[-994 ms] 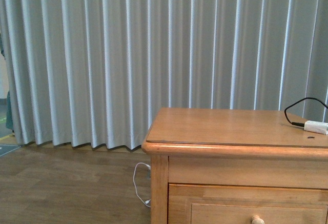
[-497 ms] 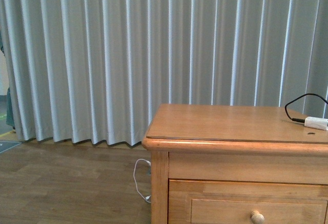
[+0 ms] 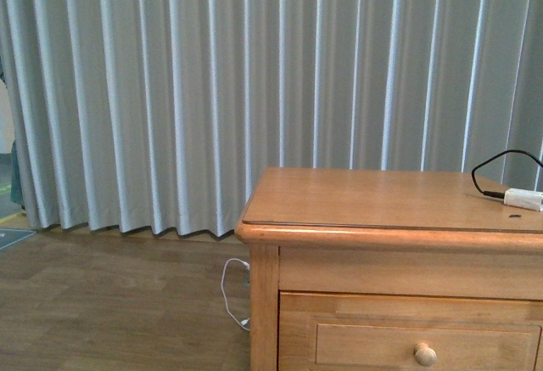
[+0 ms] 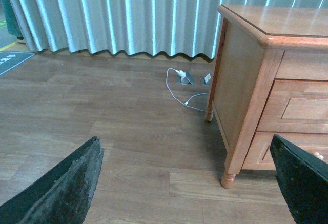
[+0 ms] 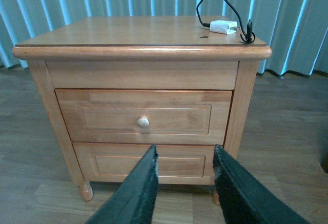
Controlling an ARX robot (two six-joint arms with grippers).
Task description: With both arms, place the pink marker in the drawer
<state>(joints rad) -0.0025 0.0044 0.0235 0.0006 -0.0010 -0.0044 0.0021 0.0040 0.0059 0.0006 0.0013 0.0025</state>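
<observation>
The pink marker is out of view in every picture. The drawer [image 5: 102,117] is shut in a honey-brown nightstand, with a round pale knob [image 5: 143,122] in the middle of its framed front. The front view shows part of that drawer [image 3: 365,345] and its knob [image 3: 425,355]. My right gripper [image 5: 185,149] is open and empty, held in front of the nightstand and below the knob's height. My left gripper [image 4: 184,139] is wide open over the wooden floor, off the nightstand's side, holding nothing. Neither arm shows in the front view.
A white plug [image 5: 224,27] with a black cable lies on the nightstand top [image 5: 128,32]. A second drawer [image 5: 102,163] sits below the first. A white cable [image 4: 179,88] and floor sockets [image 4: 187,78] lie near the nightstand's leg. Grey curtains [image 3: 170,91] hang behind.
In the front view the nightstand has shifted a little upward in the picture, so more of the drawer front and its knob shows.
</observation>
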